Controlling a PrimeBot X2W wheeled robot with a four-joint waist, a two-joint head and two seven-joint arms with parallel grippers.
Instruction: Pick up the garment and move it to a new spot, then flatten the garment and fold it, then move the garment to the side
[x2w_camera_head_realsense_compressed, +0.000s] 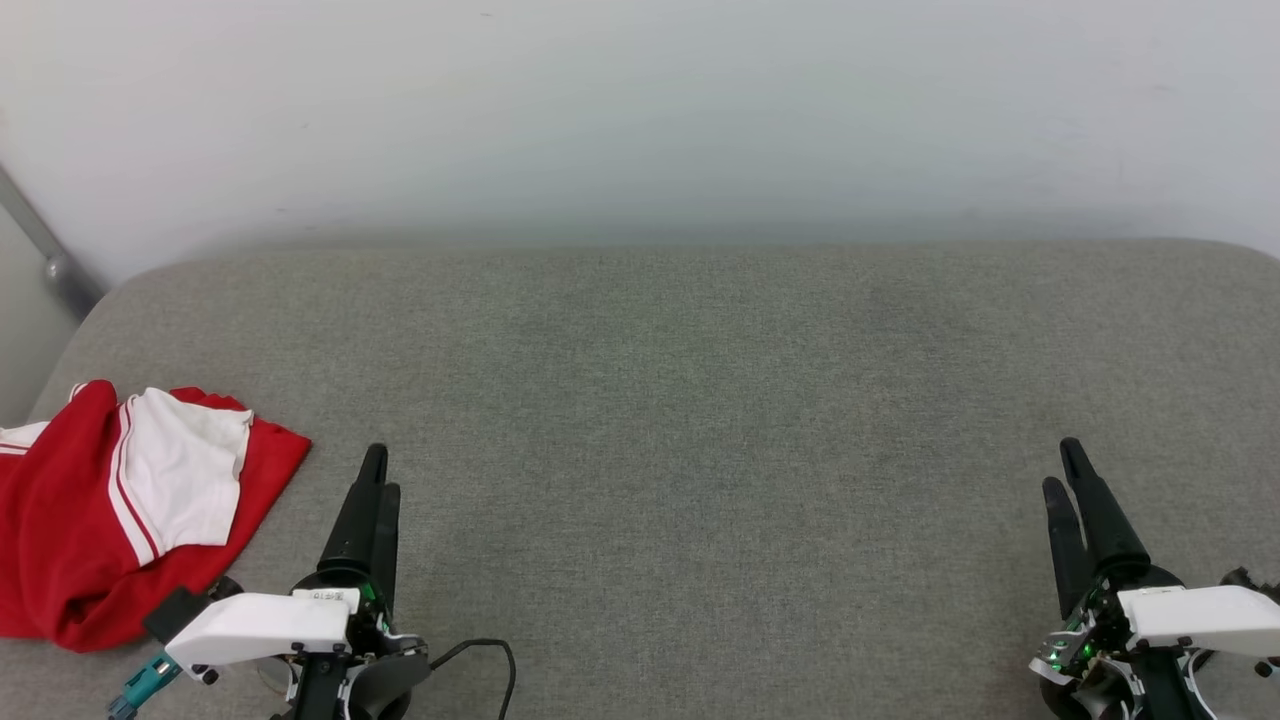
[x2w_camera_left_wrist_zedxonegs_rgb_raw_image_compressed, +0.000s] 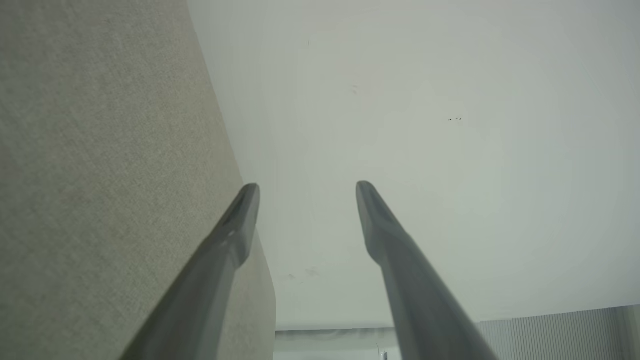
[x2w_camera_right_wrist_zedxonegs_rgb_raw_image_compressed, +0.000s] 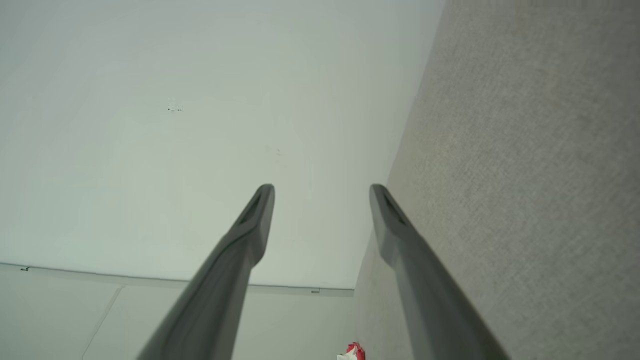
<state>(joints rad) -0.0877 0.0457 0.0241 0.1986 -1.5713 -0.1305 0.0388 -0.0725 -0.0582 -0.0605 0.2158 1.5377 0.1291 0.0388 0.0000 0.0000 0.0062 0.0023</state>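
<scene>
The garment (x2w_camera_head_realsense_compressed: 120, 510) lay bunched at the left edge of the grey surface (x2w_camera_head_realsense_compressed: 700, 400), a white sleeve folded over the red body. Its long axis appeared to slant away toward the right. It sat just left of the left pincer (x2w_camera_head_realsense_compressed: 382, 470), beside that wrist, so that arm was far nearer. The right pincer (x2w_camera_head_realsense_compressed: 1060, 465) stood well apart. Both pincers were spread wide, holding nothing.
</scene>
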